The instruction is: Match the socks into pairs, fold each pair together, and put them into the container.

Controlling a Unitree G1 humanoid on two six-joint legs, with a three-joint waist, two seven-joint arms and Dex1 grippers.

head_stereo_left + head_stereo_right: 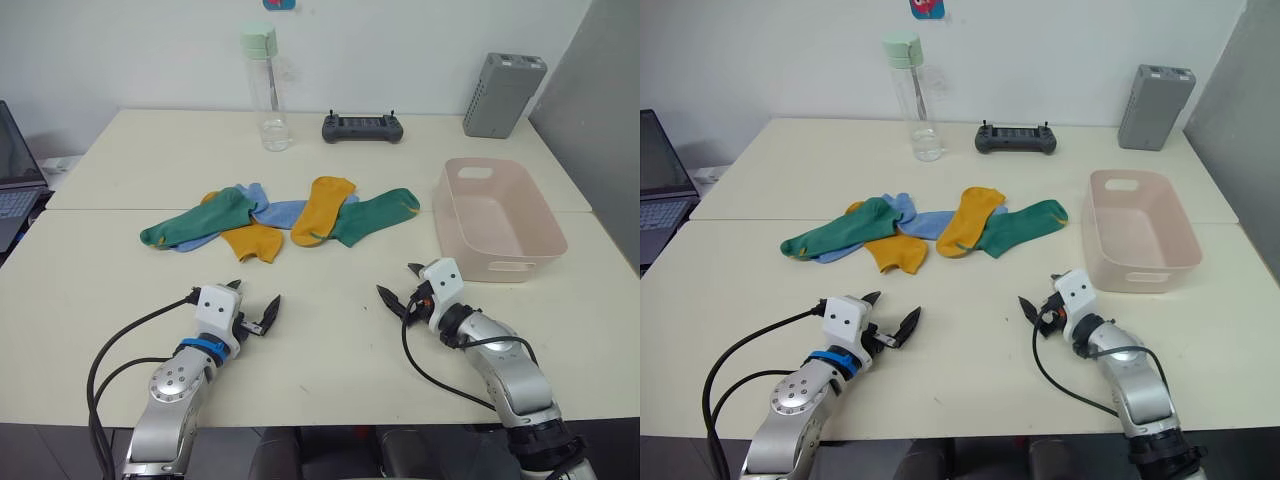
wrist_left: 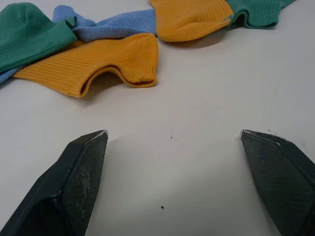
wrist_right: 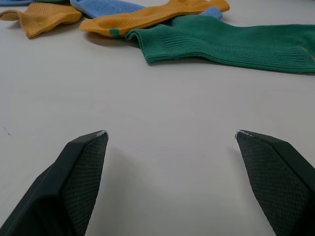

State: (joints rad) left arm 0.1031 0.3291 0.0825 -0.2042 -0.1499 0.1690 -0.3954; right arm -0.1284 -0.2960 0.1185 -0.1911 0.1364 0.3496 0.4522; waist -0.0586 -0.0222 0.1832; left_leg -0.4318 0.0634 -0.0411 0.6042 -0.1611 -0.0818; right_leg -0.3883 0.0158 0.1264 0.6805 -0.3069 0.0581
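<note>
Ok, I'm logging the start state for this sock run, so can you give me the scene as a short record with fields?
socks: loose overlapping heap mid-table, none paired or folded
green socks: one at the heap's left end, one at its right end
yellow socks: one upright in the middle, one at the front
blue socks: mostly buried
container: empty, right of the heap
left hand: open, empty, above bare table
right hand: open, empty
</note>
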